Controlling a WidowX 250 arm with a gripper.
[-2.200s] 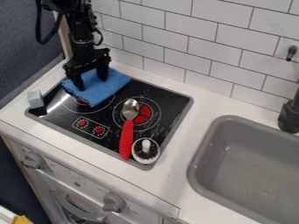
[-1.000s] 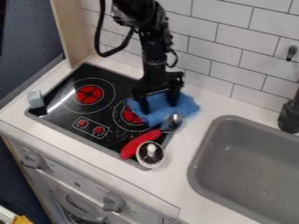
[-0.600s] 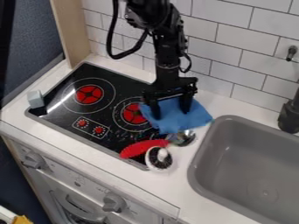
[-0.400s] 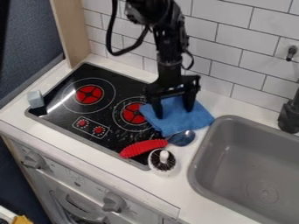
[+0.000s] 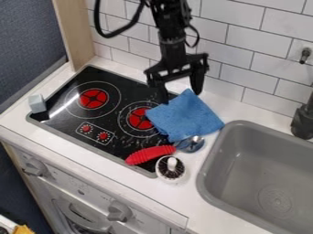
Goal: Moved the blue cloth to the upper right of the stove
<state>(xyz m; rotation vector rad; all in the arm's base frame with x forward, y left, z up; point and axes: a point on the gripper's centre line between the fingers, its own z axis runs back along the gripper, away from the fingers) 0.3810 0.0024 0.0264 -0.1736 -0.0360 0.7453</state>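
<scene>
gripper point(image 5: 180, 97): let go, fingers spread wide by the cloth's back corner
blue cloth point(image 5: 186, 118): kinda flopped over the stove's point(image 5: 125, 86) upper right edge onto counter point(image 5: 229, 110), corner right by sink point(image 5: 213, 144)
spoon point(image 5: 149, 154): just off its front edge

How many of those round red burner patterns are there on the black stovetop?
2: one toward the upper left of the stovetop, the other beside the blue cloth.
</scene>
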